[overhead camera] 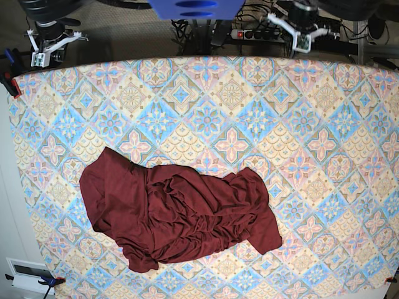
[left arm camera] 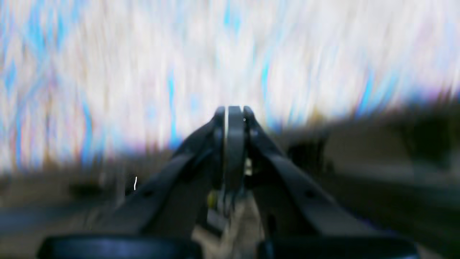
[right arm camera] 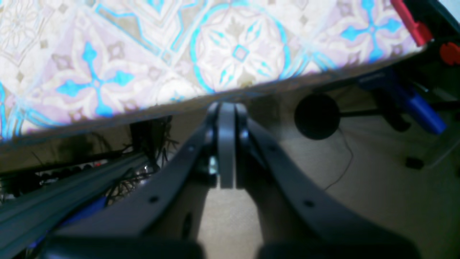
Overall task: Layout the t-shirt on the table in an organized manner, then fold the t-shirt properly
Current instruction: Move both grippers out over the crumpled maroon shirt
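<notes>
The t-shirt (overhead camera: 177, 215) is seen in plain dark maroon, no print, lower centre-left of base view. The table (overhead camera: 324, 124) is covered w/ pastel blue, pink & cream diamond-tile floral pattern. Black fingers are shown on left gripper (left arm camera: 233, 109) and right gripper (right arm camera: 226, 106). A red clamp (right arm camera: 413, 23) is seen upper left of base view.

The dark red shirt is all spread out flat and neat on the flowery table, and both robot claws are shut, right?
Not quite. In the base view the t-shirt lies crumpled on the table, not flat. The left gripper and right gripper are indeed shut.
</notes>
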Action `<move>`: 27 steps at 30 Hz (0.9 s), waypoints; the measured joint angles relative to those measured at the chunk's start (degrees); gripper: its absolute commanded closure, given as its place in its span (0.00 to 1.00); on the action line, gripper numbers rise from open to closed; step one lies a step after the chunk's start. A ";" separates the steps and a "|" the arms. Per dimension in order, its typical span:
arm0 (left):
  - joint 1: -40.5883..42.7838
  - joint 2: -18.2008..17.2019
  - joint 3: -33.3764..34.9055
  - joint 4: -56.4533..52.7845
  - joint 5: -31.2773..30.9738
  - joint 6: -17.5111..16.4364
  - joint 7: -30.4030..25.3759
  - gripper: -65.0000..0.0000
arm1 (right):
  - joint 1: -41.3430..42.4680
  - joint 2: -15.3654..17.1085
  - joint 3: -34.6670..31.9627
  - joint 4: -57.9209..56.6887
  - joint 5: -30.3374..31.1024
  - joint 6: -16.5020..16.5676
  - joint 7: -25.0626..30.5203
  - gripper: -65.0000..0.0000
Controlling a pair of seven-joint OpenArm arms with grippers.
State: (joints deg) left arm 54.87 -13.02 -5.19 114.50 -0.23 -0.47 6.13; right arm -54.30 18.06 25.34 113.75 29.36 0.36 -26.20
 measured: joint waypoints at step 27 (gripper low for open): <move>-54.82 3.87 1.36 -18.23 -21.68 0.44 36.35 0.68 | 15.47 -0.04 -11.58 0.61 -0.35 -0.15 -0.26 1.00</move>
State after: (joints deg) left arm 0.05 -9.15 -3.84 96.27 -21.91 -0.03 42.48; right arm -38.83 18.02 13.76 114.37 29.02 0.21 -26.46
